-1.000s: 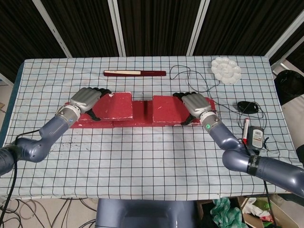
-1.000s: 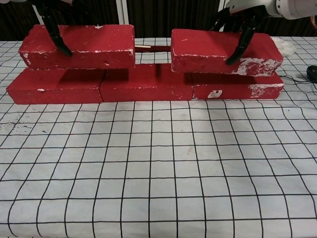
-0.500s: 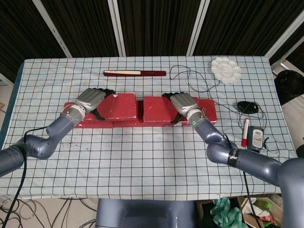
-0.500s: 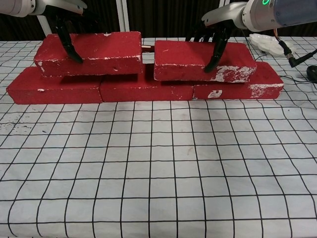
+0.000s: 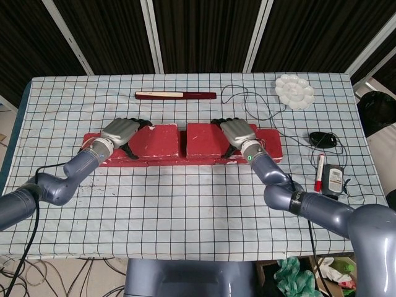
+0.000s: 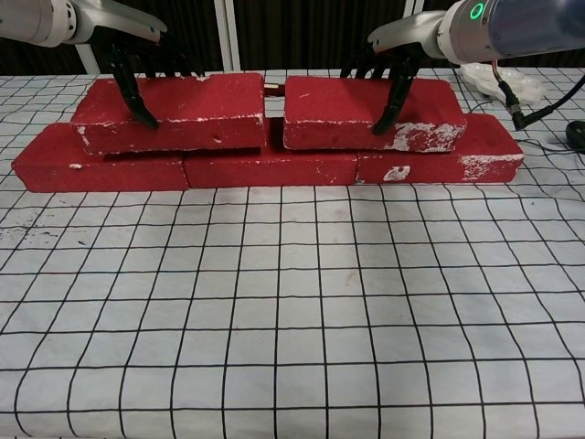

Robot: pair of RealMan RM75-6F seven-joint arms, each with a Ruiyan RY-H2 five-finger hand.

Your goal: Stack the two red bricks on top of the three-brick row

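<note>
Each robot hand (image 6: pixel 128 55) grips a chipped red brick (image 6: pixel 174 110).

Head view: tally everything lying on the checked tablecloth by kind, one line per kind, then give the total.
Red rectangular bricks: 5, three in the bottom row, two upper bricks gripped by the left hand and right hand
Dark red flat stick: 1
White round paint palette: 1
Black computer mouse: 1
Red marker pen: 1
Small dark boxy device: 1
Black cable: 1
Total: 11

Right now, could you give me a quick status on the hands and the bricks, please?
Left hand grips left top brick; right hand grips right top brick. Both are held just above three-brick row, narrow gap between. Nothing in the way.
</note>
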